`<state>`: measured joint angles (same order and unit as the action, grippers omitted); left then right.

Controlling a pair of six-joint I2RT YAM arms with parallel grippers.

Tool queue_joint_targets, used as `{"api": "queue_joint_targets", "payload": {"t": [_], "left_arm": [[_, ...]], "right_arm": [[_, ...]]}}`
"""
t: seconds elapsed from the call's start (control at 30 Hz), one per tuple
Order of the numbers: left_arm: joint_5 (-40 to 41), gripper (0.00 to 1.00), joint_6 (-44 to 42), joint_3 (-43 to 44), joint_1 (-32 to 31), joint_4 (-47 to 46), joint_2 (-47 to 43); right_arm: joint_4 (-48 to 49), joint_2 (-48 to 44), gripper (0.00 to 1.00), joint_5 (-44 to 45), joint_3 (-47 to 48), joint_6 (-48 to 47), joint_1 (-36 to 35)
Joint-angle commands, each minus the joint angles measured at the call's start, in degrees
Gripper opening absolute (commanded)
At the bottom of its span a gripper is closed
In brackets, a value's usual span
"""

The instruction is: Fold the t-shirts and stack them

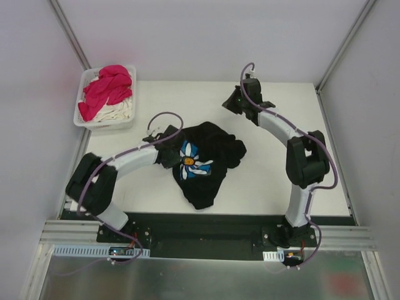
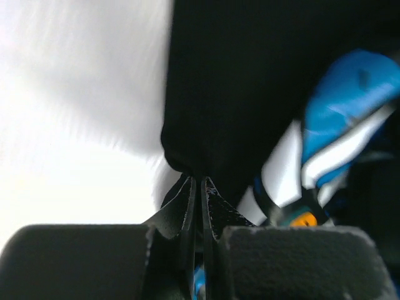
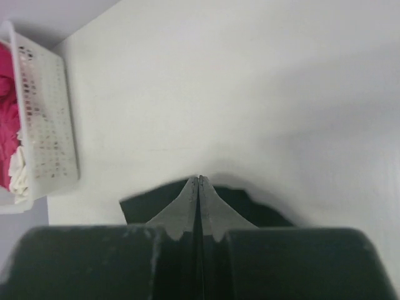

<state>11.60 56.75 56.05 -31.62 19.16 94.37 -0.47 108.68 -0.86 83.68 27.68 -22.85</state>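
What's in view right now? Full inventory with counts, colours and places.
black t-shirt: 1, black with a daisy print, crumpled at table centre
pink t-shirts: count unclear, magenta, heaped in the basket
cream t-shirts: count unclear, cream, in the basket beside the pink
basket: 1, white plastic, far-left table corner
table: 1, white, under everything
left pincer: 1, black, shut on the black t-shirt's left edge
right pincer: 1, black, shut and empty, over bare table near the far edge
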Motion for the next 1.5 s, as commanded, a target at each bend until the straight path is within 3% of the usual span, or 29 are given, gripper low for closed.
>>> {"api": "queue_joint_targets", "payload": {"t": [0.0,0.03,0.1,0.13,0.17,0.23,0.27,0.3,0.37,0.43,0.47,0.57,0.67,0.77,0.93,1.07,1.23,1.37,1.47], "left_arm": [[11.75,0.0,13.71,-2.8,-7.29,13.94,-14.1],[12.91,0.0,15.56,-1.92,-8.02,20.07,-14.91],[11.36,0.0,16.46,-0.95,-8.37,22.23,-15.88],[11.08,0.11,16.55,-0.6,-8.46,24.76,-15.97],[11.52,0.28,16.64,-0.16,-8.55,26.09,-16.06],[14.57,0.59,15.41,1.34,-8.55,27.94,-17.89],[16.34,0.7,11.93,2.04,-8.46,28.47,-19.12],[17.83,0.77,9.72,3.96,-8.38,28.57,-21.57],[20.66,0.9,3.5,6.08,-6.81,28.05,-24.22],[19.88,0.91,-4.5,8.37,-5.04,23.85,-26.25],[16.82,0.92,-13.25,8.98,-2.86,20.43,-26.34],[9.7,0.9,-21.05,9.86,0.14,9.86,-23.71],[4.06,0.87,-22.83,12.14,4.01,8.26,-17.57],[0.72,0.81,-18.98,11.37,7.88,8.44,-12.03],[-0.96,0.71,-14.92,9.87,11.75,8.62,-1.92],[-0.61,0.7,-13.16,8.03,11.93,8.53,1.6],[2.11,0.7,-11.67,5.21,12.28,8.88,3.98],[2.82,0.63,-8.68,3.19,13.07,8.79,5.39],[1.85,0.51,-7.1,2.84,13.33,8.7,6.44]], "right_arm": [[-3.83,4.51,0.01,-14.14,12.37,-5.8,-0.79],[-5.92,5.39,0.01,-15.04,16.04,-6.06,-0.88],[-11.35,4.96,0.01,-15.4,18.44,-6.06,-1.23],[-12.87,3.13,0.05,-15.14,18.97,-6.32,-1.32],[-14.46,1.9,0.11,-14.96,18.45,-6.67,-1.41],[-18.94,-1.79,0.35,-13.38,15.83,-7.46,-1.58],[-19.65,-6.07,0.44,-13.03,11.11,-7.47,-1.58],[-20.09,-8.29,0.61,-13.37,8.46,-7.47,-1.84],[-20.53,-14.51,0.68,-14.07,0.66,-7.38,-2.28],[-21.5,-18.22,0.76,-14.87,-4.02,-7.29,-3.95],[-21.42,-19.81,0.78,-14.78,-6.14,-7.55,-4.74],[-19.84,-24.91,0.81,-13.47,-13.96,-6.42,-9.22],[-15.8,-26.86,0.81,-12.24,-19.07,-4.92,-12.83],[-11.23,-25.02,0.79,-8.38,-19.17,-3.95,-14.85],[-10.6,-15.01,0.64,-5.38,-10.31,-4.21,-15.91],[-12.35,-5.79,0.58,-2.93,-1.44,-5.09,-16.52],[-18.25,-0.93,0.47,-1.42,4.12,-4.66,-16.7],[-19.48,-0.49,0.33,0.51,5.87,-5.97,-16.61],[-21.32,-0.4,0.06,0.42,8.07,-6.5,-16.17]]}}
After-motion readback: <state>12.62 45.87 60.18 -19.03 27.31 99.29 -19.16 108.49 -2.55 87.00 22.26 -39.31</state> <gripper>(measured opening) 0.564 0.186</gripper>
